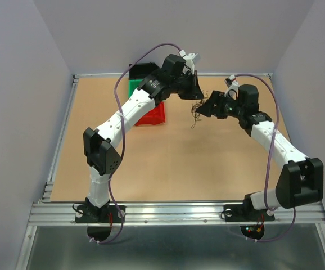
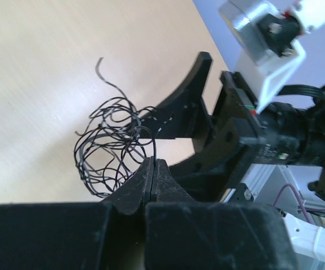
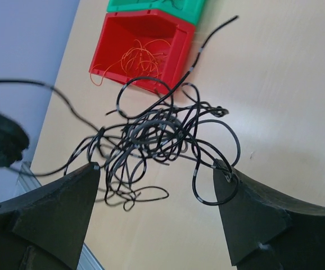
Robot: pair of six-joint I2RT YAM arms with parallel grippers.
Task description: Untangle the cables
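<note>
Separation step in hand. Black cable clump [image 3: 157, 132] hangs above the tabletop [image 1: 168, 163], upper centre of the top view, between the arms. Left tool [image 2: 152, 169] pressed together, a strand seemingly pinched in its seam. Right tool [image 3: 157, 167] spread wide, loops snagged on both tips. Wire thin, glossy, springy. Orange strands [image 3: 137, 56] lie in red bin [image 3: 183, 50]. Next, likely: right tool closes on one loop, then a gentle pull apart.

arms [image 1: 130, 109]: white links, black joints
purple cables [image 1: 116, 93]: thin, in loose loops along each arm
fingers [image 3: 55, 214]: matte black, curved
bases [image 1: 98, 212]: black
</note>
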